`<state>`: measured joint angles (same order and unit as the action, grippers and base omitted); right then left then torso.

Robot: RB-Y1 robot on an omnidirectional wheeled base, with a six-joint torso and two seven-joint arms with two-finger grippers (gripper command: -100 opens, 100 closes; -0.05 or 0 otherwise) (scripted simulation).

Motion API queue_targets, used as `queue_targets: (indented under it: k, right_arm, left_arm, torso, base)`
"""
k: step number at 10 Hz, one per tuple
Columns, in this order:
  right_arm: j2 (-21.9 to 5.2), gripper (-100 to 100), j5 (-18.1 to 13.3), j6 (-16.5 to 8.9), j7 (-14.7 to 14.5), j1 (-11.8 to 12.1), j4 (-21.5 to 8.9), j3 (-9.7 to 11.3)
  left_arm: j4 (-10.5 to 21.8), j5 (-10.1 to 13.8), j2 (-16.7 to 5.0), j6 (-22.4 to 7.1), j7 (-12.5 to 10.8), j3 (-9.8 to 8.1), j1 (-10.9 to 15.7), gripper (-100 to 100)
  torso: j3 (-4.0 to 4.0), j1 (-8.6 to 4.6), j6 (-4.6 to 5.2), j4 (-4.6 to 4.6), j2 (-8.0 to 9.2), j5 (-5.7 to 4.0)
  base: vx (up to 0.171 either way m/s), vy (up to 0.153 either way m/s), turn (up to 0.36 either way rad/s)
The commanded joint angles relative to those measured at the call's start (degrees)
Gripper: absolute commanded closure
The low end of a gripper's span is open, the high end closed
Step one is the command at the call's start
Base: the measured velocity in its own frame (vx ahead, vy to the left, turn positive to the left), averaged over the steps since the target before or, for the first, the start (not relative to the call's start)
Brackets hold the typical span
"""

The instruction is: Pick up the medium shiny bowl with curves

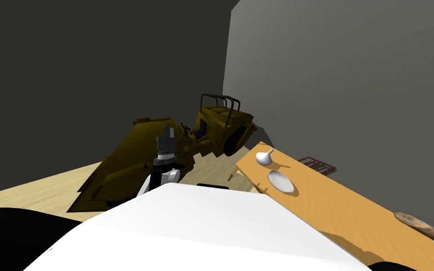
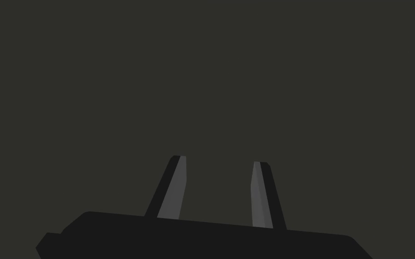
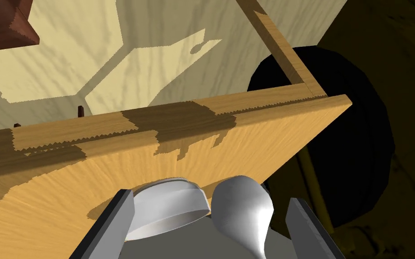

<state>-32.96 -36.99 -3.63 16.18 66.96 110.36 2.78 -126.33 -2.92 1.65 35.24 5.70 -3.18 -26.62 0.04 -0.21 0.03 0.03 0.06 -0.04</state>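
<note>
Right gripper at the bowl, jaws wide.
Our right gripper (image 3: 211, 200) is spread over the wooden table (image 3: 67, 189). The pale shiny bowl (image 3: 168, 211) lies between its fingers, close to one, and a white bulb-shaped piece (image 3: 242, 209) (a vase, perhaps) sits just beside it, nearer the other. Our left gripper (image 2: 219, 159) has its jaws parted on nothing.

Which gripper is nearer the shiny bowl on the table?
Right. The right gripper is at the bowl, which shows between its open fingers beside a white vase. The left gripper is off beyond the table edge, well apart from the bowl.
</note>
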Motion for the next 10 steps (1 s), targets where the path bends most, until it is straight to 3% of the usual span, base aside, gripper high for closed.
queue_targets:
  k: [1,2,4,10]
  right_arm:
    - [-1.5,-100,-1.4,-1.4,0.4,1.4,-1.6,0.4]
    - [-1.5,-100,-1.4,-1.4,0.4,1.4,-1.6,0.4]
    - [-3.4,-100,-3.6,-2.8,0.8,4.3,-4.0,0.6]
    - [-5.8,-100,-6.6,-4.6,1.5,8.4,-8.3,1.2]
  left_arm:
    - [0.0,0.0,0.0,0.0,0.0,0.00,0.0,0]
    - [0.0,0.0,0.0,0.0,0.0,0.00,0.0,0]
    - [0.0,0.0,0.0,0.0,0.0,0.00,0.0,0]
    - [0.0,0.0,0.0,0.0,0.0,-0.01,0.0,0]
  torso:
    - [0.00,0.00,0.00,0.00,0.00,0.00]
    - [-0.01,-0.04,-0.01,-0.01,-0.01,0.00]
    - [-0.02,-0.06,-0.01,-0.01,-0.03,0.00]
    - [0.00,-0.18,0.02,0.00,0.00,-0.04]
  base:
    - [0.007,-0.025,0.431]
    - [0.005,-0.028,0.317]
    - [0.004,-0.041,0.451]
    - [-0.013,-0.068,0.405]
